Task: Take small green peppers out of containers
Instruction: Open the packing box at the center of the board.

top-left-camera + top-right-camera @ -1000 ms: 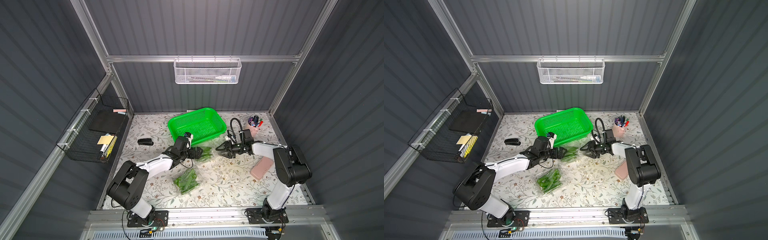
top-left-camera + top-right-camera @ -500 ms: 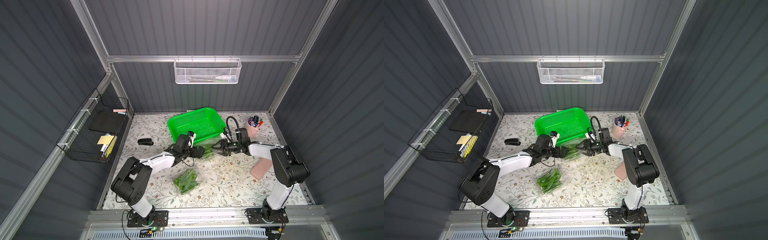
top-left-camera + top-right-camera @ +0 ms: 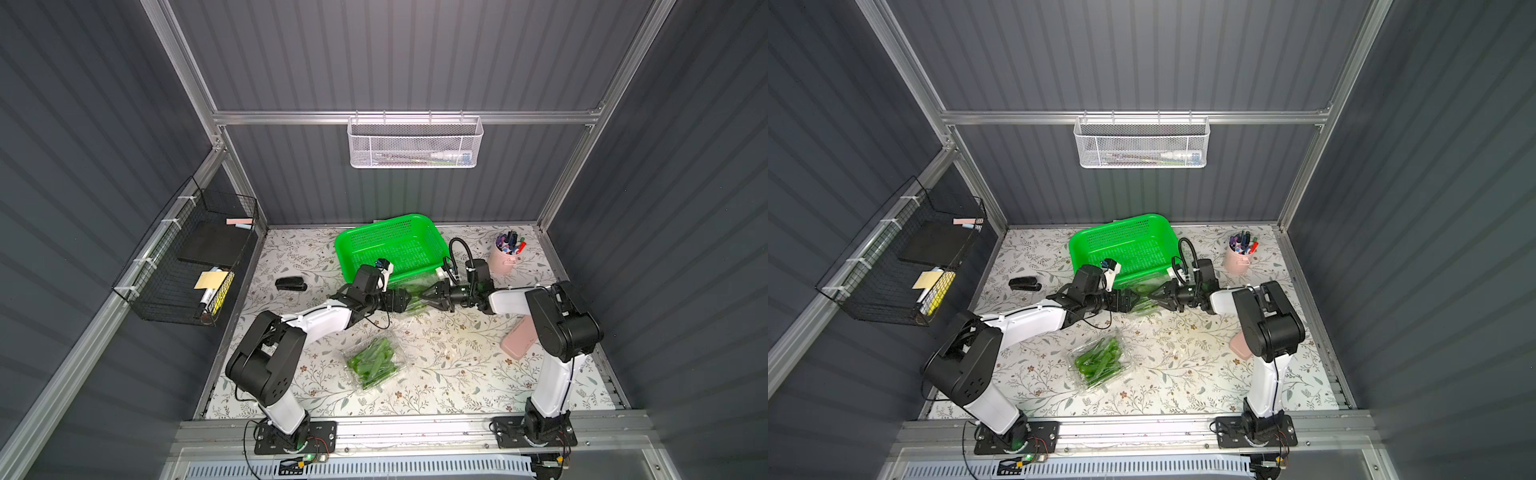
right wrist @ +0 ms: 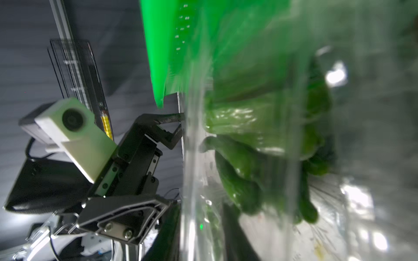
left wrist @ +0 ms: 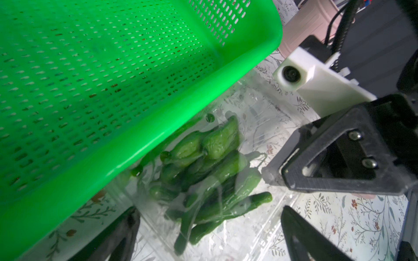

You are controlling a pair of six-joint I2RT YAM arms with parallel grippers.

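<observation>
Two clear containers hold small green peppers. One container lies shut at the front middle, away from both arms. The other container lies against the green basket's front wall, between my two grippers. In the left wrist view its peppers show through the plastic, and my left gripper stands open with a finger on each side of the container's end. My right gripper faces it from the other end, its fingers closing around a clear plastic edge of that container, with peppers just beyond.
The green perforated basket stands at the back middle, touching the container between my grippers. A pink cup of pens is at the back right. A pink case lies by the right arm, a black stapler at the left.
My right gripper has moved left up to the container by the basket and narrowed its jaws around the plastic edge. The left gripper stays open at the container's other end.
</observation>
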